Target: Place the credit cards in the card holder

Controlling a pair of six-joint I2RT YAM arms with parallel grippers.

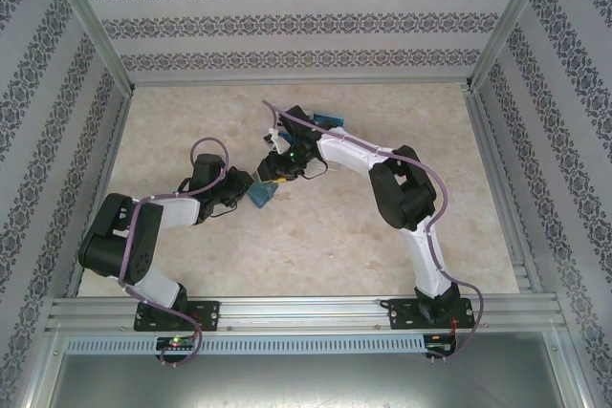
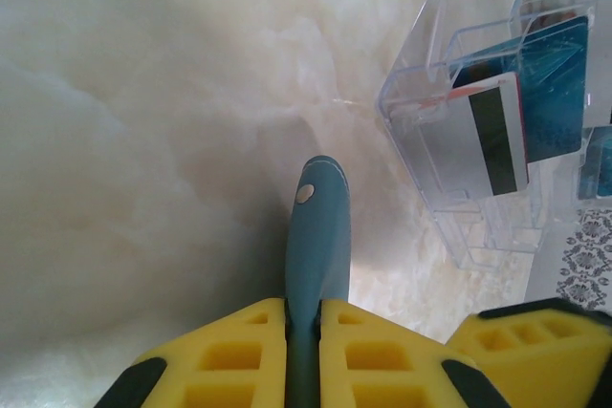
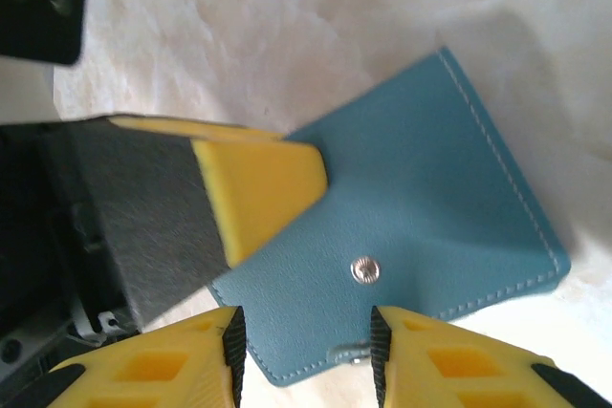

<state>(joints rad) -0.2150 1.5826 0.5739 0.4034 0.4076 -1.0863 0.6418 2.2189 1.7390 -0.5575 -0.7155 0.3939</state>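
The teal card holder (image 3: 430,179) is folded, its snap stud facing the right wrist camera. My left gripper (image 2: 303,308) is shut on one edge of the card holder (image 2: 316,226), which sticks out edge-on between the yellow fingers. My right gripper (image 3: 304,336) is open, its jaws standing apart either side of the holder's near corner. In the top view both grippers meet mid-table, the left gripper (image 1: 239,188) and the right gripper (image 1: 275,169), with the holder (image 1: 260,196) between them. Credit cards stand in a clear rack: a white-grey card with a dark stripe (image 2: 478,140) and a blue-teal card (image 2: 547,83).
The clear plastic rack (image 2: 421,131) stands on the marble tabletop (image 1: 335,236), just behind the right arm (image 1: 330,121). Patterned walls and metal rails enclose the table. There is free room on the tabletop's near half and at its far left.
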